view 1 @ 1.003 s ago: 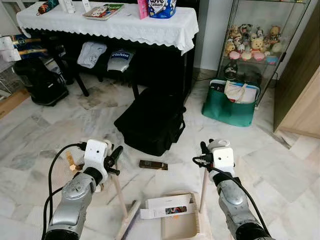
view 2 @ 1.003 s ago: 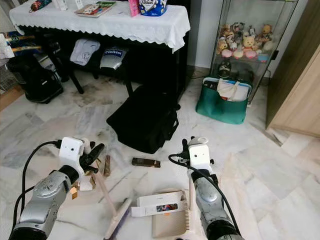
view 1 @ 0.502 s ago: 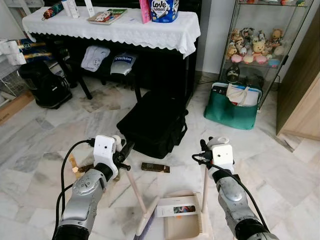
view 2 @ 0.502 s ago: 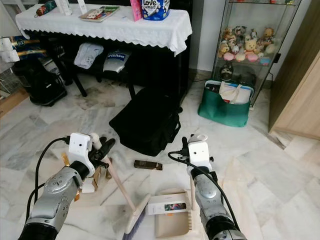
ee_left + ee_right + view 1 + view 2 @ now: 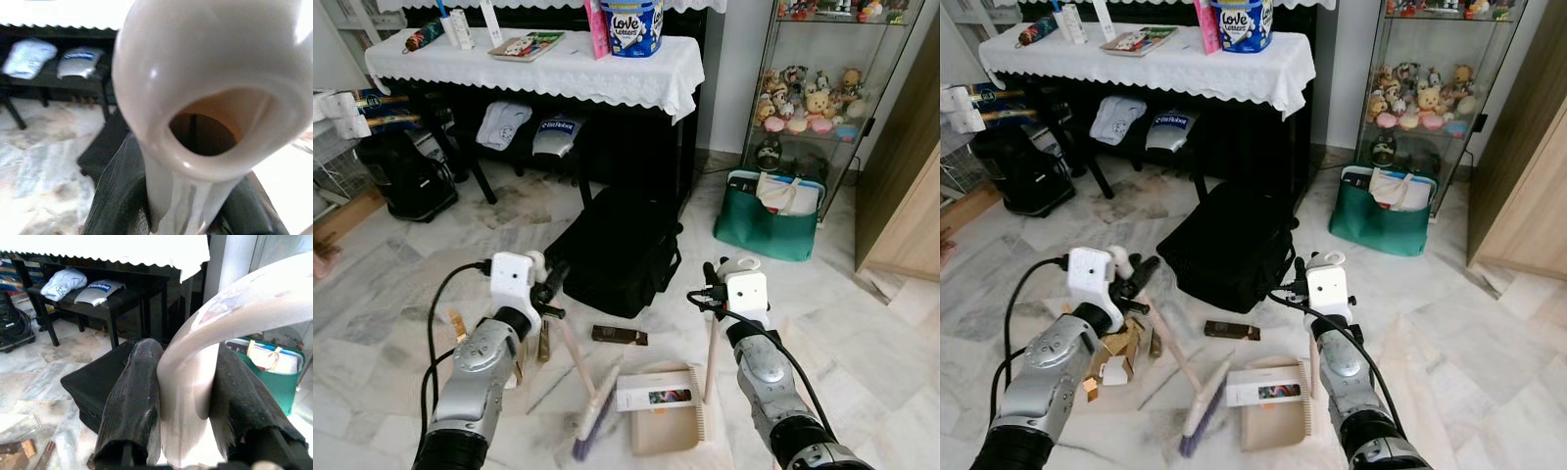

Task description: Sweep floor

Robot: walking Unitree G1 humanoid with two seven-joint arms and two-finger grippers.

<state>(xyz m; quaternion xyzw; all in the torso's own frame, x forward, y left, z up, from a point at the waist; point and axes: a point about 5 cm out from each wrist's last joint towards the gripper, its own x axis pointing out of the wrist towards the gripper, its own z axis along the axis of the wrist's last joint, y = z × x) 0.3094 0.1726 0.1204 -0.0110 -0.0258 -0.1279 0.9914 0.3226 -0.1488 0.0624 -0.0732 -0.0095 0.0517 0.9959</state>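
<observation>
Broom (image 5: 592,397) handle is pinched between the two black fingers of the left gripper (image 5: 551,286); in the left wrist view the cream handle end (image 5: 205,112) with its hanging hole sits right in front of the lens, clamped by the fingers (image 5: 120,196) on both sides. From that grip the handle slants down toward the robot's right to the brush head, whose purple bristles rest on the marble floor (image 5: 401,294) just beside the dustpan (image 5: 664,423).

The right gripper (image 5: 710,294) is pressed onto the dustpan's upright cream handle (image 5: 188,396), one finger (image 5: 132,401) on each side of it. The beige pan lies flat on the floor between the two arms, with a white card or packet (image 5: 654,390) lying across its front edge.

A small dark bar (image 5: 619,336) lies on the floor just ahead of the pan. Brown and gold scraps (image 5: 1121,348) sit near the left arm. Farther out stands a black bag (image 5: 617,250), touching the floor in front of a dark piano under a white lace cloth (image 5: 558,69). A green tote (image 5: 766,215) stands near a glass cabinet of plush toys (image 5: 813,93).
</observation>
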